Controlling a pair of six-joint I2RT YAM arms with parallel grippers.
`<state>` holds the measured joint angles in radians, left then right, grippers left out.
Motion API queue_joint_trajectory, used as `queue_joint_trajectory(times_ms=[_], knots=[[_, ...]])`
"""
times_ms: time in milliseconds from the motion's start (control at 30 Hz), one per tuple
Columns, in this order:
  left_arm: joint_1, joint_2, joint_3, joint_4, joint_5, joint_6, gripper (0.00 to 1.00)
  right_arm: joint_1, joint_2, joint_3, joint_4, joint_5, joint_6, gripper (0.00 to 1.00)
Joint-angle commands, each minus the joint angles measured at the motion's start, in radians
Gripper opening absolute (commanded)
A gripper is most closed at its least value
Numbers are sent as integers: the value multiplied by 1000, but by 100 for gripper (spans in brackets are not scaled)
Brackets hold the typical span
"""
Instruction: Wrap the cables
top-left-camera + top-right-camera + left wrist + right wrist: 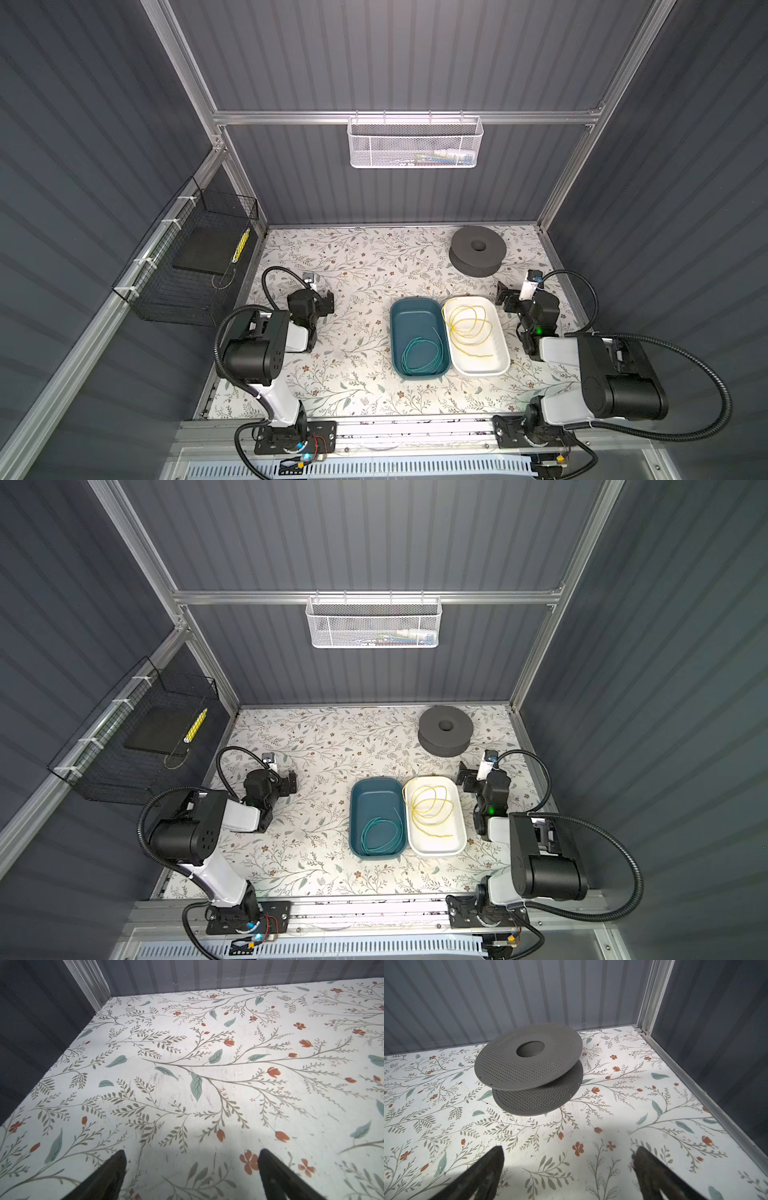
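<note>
Both top views show two cables in loose loops. The teal-green cable (422,353) (380,833) lies in a dark blue tray (415,309) (374,787). The yellow cable (467,328) (428,808) lies in a white tray (500,357) (459,841) right beside it. My left gripper (328,302) (292,782) (192,1159) stands open and empty over the floral table, left of the trays. My right gripper (503,296) (463,776) (568,1157) is open and empty too, just past the white tray's far right corner, facing a grey spool (529,1059).
The grey perforated spool (478,251) (445,729) lies flat at the table's back right. A black wire basket (187,266) hangs on the left wall and a white mesh basket (415,143) on the back wall. Black hoses arc beside both arms.
</note>
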<state>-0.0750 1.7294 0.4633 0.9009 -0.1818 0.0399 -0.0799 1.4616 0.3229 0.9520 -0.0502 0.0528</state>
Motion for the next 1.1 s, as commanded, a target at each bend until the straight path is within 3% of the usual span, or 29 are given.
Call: queue_joint_trajectory(times_ms=[0,1067], knots=[[-2,-12,14,0,8,-12,99,-2,-6,8,5,-8,5,99],[-2,-12,12,6,3,-12,99,6,-7,4,13,-26,-10,99]])
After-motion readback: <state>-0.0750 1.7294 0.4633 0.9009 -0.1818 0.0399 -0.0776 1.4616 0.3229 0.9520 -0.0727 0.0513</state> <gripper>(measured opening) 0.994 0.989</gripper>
